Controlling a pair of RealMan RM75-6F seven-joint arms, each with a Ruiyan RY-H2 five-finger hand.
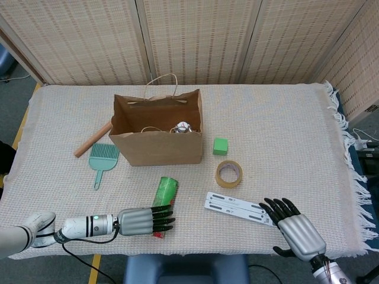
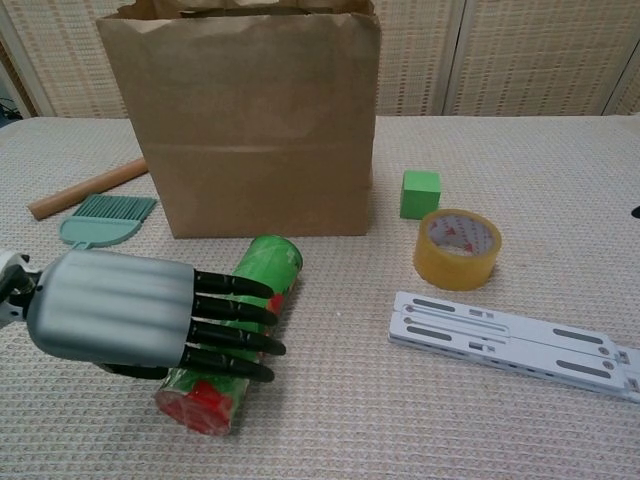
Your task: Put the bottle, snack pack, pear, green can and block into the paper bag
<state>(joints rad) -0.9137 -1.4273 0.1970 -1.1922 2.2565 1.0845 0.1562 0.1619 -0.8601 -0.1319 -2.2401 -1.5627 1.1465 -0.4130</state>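
Head view: left hand (image 1: 142, 220) lies flat across the can (image 1: 164, 201) in front of the bag (image 1: 157, 139), fingers straight, gripping nothing; right hand (image 1: 293, 228) idle, open; chest view: the can's glossy, rigid round body may roll; best grasped mid-body.

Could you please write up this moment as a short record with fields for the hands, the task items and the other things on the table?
left hand: lies across the green can, fingers straight over it; grip not confirmed
right hand: at the near right table edge, fingers spread, holding nothing
green can: on its side in front of the paper bag
block: green, on the cloth right of the bag
paper bag: upright, open, some items inside
other things: tape roll, white rail, small brush, wooden rod
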